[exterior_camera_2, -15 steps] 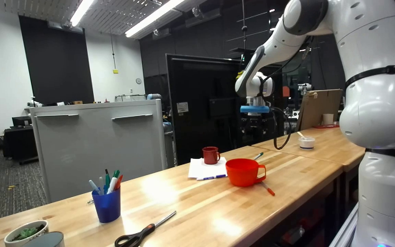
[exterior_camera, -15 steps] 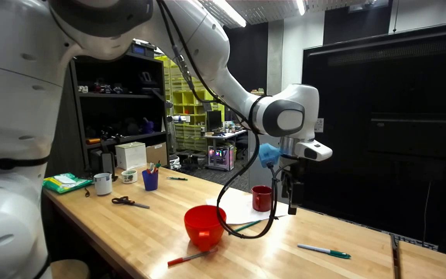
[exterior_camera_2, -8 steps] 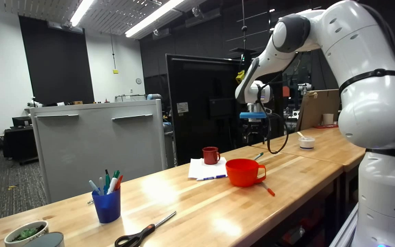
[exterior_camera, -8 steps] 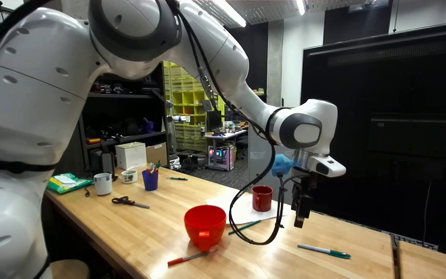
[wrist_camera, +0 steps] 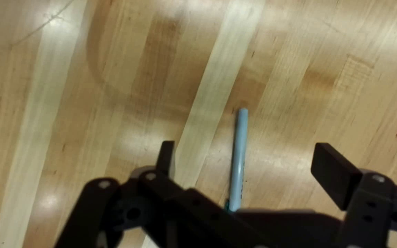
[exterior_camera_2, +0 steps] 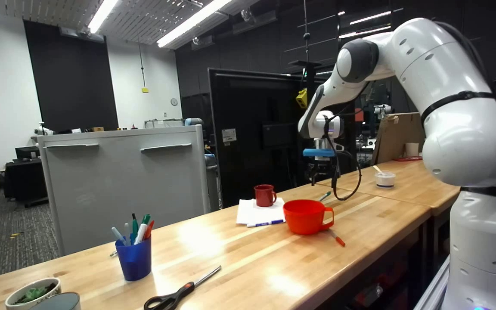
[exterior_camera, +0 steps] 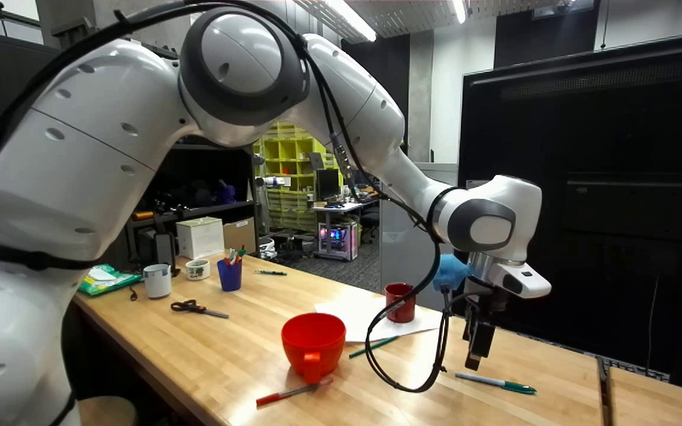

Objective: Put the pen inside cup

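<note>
The pen (exterior_camera: 489, 381), pale grey with a green cap, lies on the table right of the red cups in an exterior view. Its green end (exterior_camera_2: 325, 196) shows behind the bright red cup in an exterior view. In the wrist view the pen (wrist_camera: 238, 158) lies between the spread fingers, its capped end hidden by the gripper. My gripper (wrist_camera: 245, 158) is open and empty above the pen; it also shows in both exterior views (exterior_camera: 475, 355) (exterior_camera_2: 324, 177). The small dark blue cup (exterior_camera: 230, 277) stands upright holding several pens, far from the gripper; it is larger in an exterior view (exterior_camera_2: 135, 260).
A wide bright red cup (exterior_camera: 314, 346) and a dark red cup (exterior_camera: 399, 305) stand between gripper and blue cup. A green stick-like pen (exterior_camera: 373, 347), a red pen (exterior_camera: 293, 392), paper (exterior_camera: 350, 316) and scissors (exterior_camera: 199, 308) lie around. A black screen (exterior_camera: 589, 207) stands behind.
My gripper has moved down toward the table, and rightward in an exterior view, coming over the pen. It stays empty. The pens and cups have not moved.
</note>
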You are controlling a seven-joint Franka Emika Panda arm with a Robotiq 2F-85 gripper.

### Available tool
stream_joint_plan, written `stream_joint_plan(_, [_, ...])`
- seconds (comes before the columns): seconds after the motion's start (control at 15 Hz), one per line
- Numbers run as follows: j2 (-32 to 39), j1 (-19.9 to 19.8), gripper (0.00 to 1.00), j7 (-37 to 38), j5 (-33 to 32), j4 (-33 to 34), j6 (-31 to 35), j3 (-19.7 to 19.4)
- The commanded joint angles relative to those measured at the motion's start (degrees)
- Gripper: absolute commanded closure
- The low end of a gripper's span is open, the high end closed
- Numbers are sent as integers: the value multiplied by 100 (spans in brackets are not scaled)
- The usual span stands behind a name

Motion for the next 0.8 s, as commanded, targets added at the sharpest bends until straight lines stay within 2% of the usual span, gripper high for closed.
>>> stream_joint_plan(0.0, [273, -98, 0, -44, 239, 266, 111, 68])
stream_joint_plan(0.73, [634, -83, 0, 141, 381, 330, 565, 64])
